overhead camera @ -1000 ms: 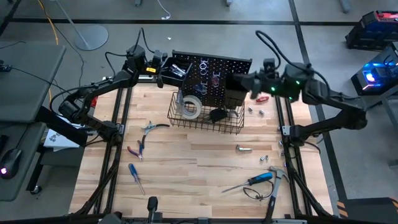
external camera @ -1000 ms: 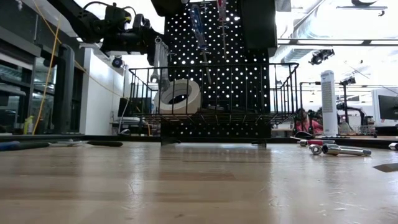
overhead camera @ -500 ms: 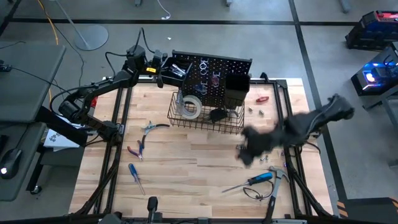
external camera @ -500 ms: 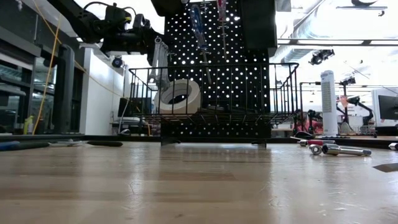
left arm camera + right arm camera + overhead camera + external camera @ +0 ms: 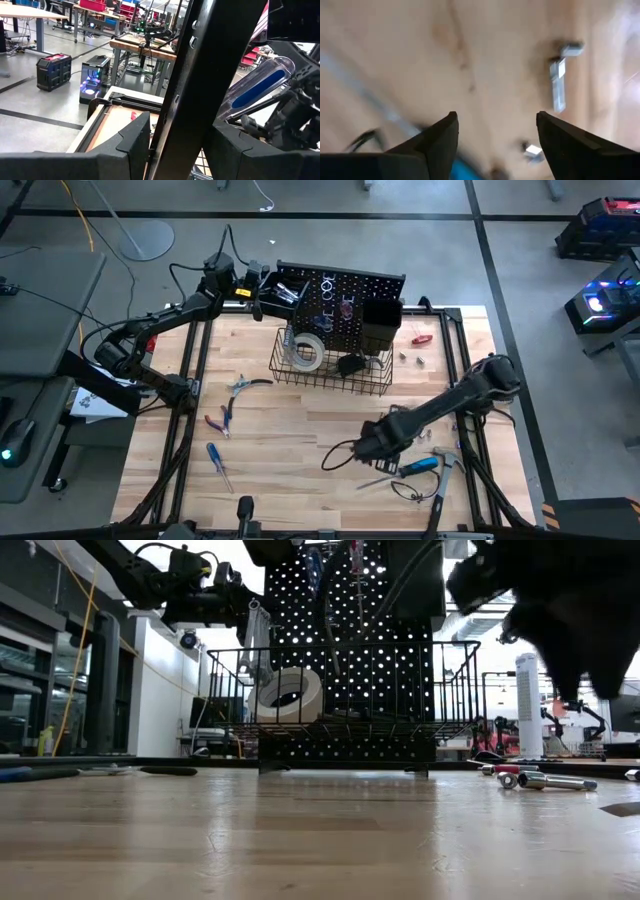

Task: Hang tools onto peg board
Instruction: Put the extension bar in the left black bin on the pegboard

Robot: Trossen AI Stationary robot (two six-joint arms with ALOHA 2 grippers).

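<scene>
The peg board (image 5: pixel 345 300) stands black and hole-dotted at top centre, its wire basket (image 5: pixel 335 375) holding the white tape roll (image 5: pixel 306 353). The right gripper (image 5: pixel 362 448), fingers apart and empty, hangs lower right above the blue-handled screwdriver (image 5: pixel 415 468). The left gripper (image 5: pixel 262 288) grips the board's upper-left edge.

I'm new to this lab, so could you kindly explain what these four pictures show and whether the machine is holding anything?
It is a two-armed robot at a wooden table. One camera looks down from above, one sits at tabletop level, and one rides on each wrist. The left gripper is up by the peg board, against a dark bar; whether it grips it is unclear. The right gripper hangs open and empty over the table near a blue-handled screwdriver. Pliers lie on the wood, and a tape roll sits in the wire basket.
</scene>
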